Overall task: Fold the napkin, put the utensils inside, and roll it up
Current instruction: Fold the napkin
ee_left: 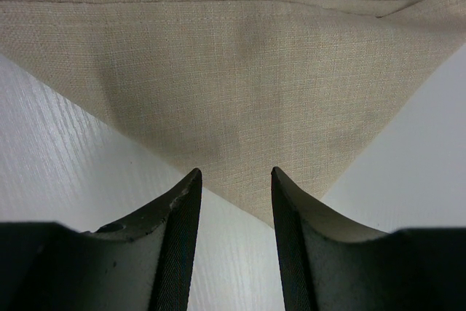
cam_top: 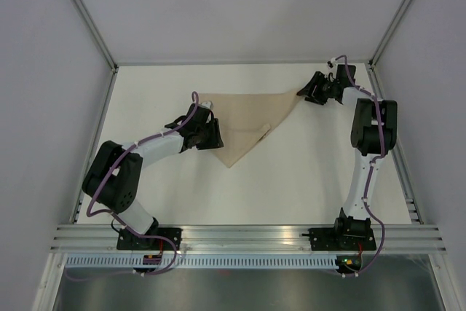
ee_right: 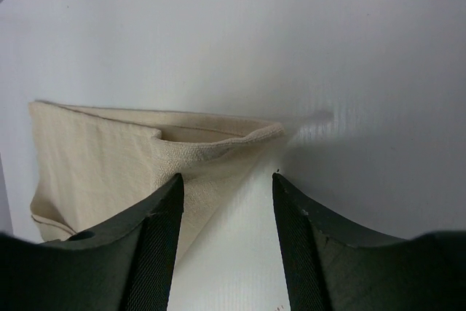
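Top external view: the beige napkin (cam_top: 251,118) is lying folded into a triangle on the white counter (cam_top: 291,187), with its long edge at the far side and its point aiming toward the arm bases.
Left tool (cam_top: 213,133): it's sitting at the napkin's left slanted edge, fingers standing apart, not clamping anything.
Left wrist view: a napkin corner is poking into the gap between the fingers (ee_left: 178,253), and the cloth is lying flat.
Right tool (cam_top: 309,95): it's hanging right at the napkin's far right corner, fingers apart too, gripping nothing.
Right wrist view: the folded layers are showing at that corner, and the cloth is running behind one finger (ee_right: 156,253).
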